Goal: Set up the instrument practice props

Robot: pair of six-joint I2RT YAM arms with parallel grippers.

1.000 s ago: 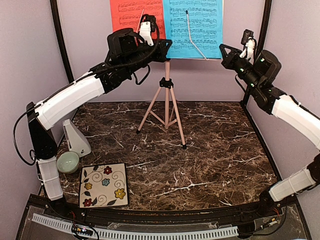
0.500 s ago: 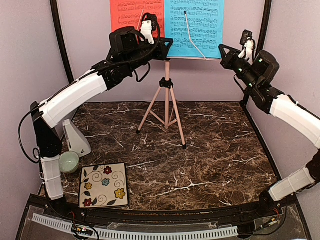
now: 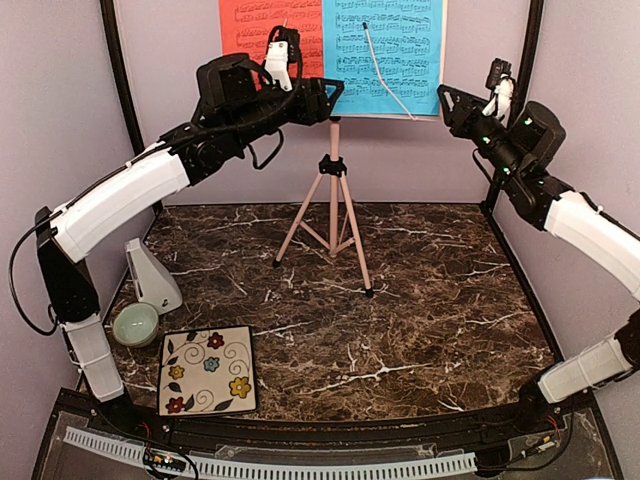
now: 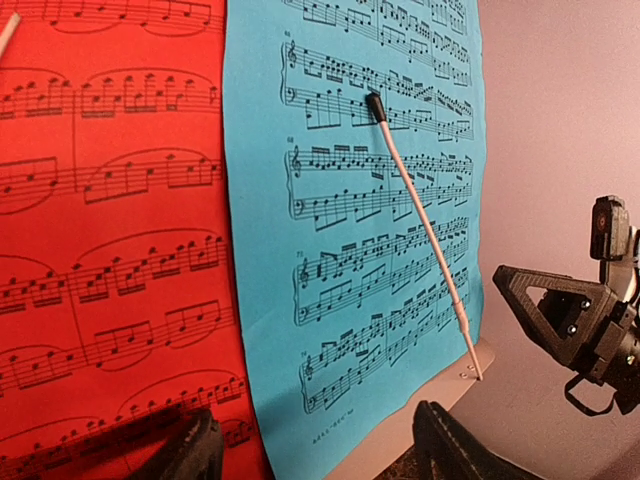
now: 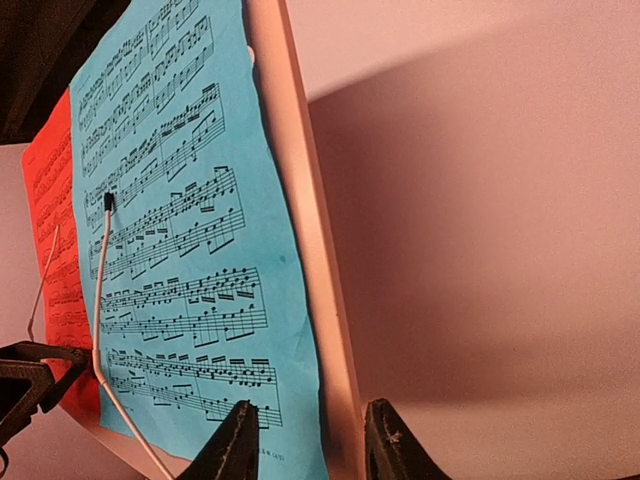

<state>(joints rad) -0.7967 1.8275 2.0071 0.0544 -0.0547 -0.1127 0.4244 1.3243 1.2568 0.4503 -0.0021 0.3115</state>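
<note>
The dark marbled table (image 3: 420, 300) fills most of the booth, and from its near edge two white-and-black arms rise and lean in toward the back wall, the left arm (image 3: 120, 200) from one side and the right arm (image 3: 590, 225) from the other. Between them, toward the back middle of the table, stands the pale pink tripod music stand (image 3: 333, 215), upright with its three feet splayed on the marble. Its desk carries both pages side by side – the red sheet of music (image 3: 250, 30) on the left and the blue sheet of music (image 3: 400, 50) on the right, the blue one's inner edge lapping just over the red. The left fingers (image 3: 328, 92) hang in front of the lower middle of the desk, spread apart and gripping nothing; in the wrist view the left tip sits in front of the red page. The right fingers (image 3: 447, 100) are at the desk's right edge, parted as well, and from that wrist the edge of the desk and the blue page show in the gap between them – whether either tip touches, I cannot tell. Down in the near left corner lies a square floral tile (image 3: 207, 370), flat on the table. Just behind it, by the left wall, are the white pyramid metronome (image 3: 152, 275), upright, and the pale green bowl (image 3: 135, 323) right in front of it. A thin white wire page holder (image 4: 420, 230) with a black tip slants across the blue sheet.
</note>
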